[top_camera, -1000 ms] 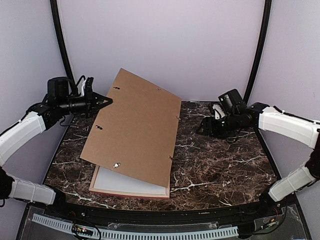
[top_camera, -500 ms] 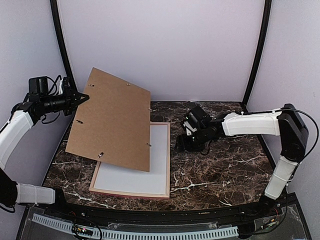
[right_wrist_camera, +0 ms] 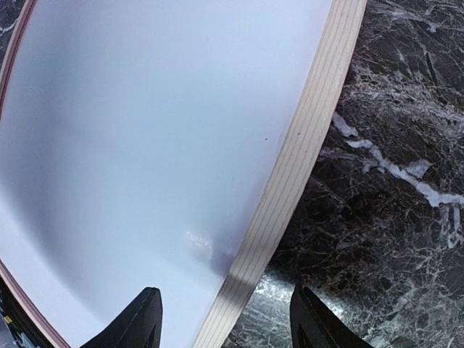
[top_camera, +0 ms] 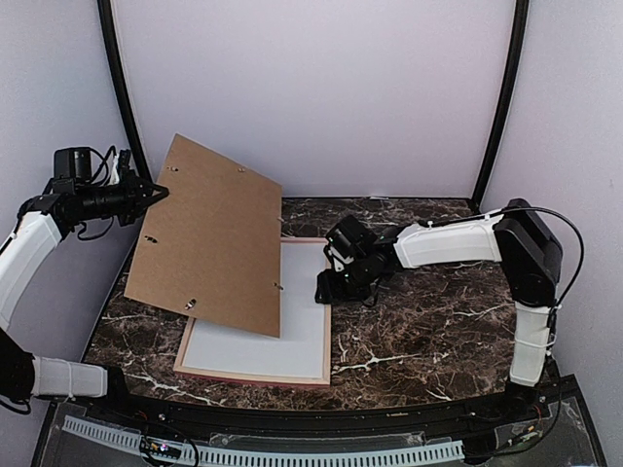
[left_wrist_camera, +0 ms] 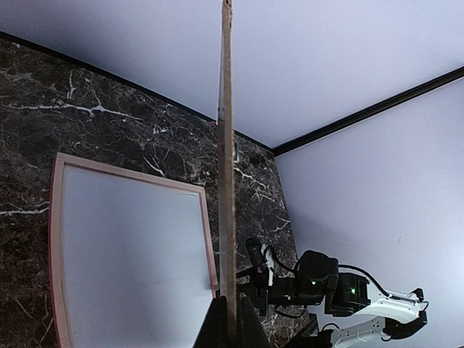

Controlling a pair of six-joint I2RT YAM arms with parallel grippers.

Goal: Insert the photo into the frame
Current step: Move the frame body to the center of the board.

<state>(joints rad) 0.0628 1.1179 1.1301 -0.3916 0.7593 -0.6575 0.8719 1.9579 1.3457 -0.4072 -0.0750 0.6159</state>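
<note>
Pale lilac walls (top_camera: 311, 88) enclose a dark marbled table (top_camera: 438, 321).

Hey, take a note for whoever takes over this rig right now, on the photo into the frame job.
Left gripper: shut on the backing board, holding it tilted in the air over the left part of the frame.
Right gripper: open, jaws either side of the frame's right rail, nothing held.
The frame lies flat on the table with a white sheet inside.
Photo: not in any view.
Done: board is off. Left: find the photo, lay it in, refit the board.
</note>
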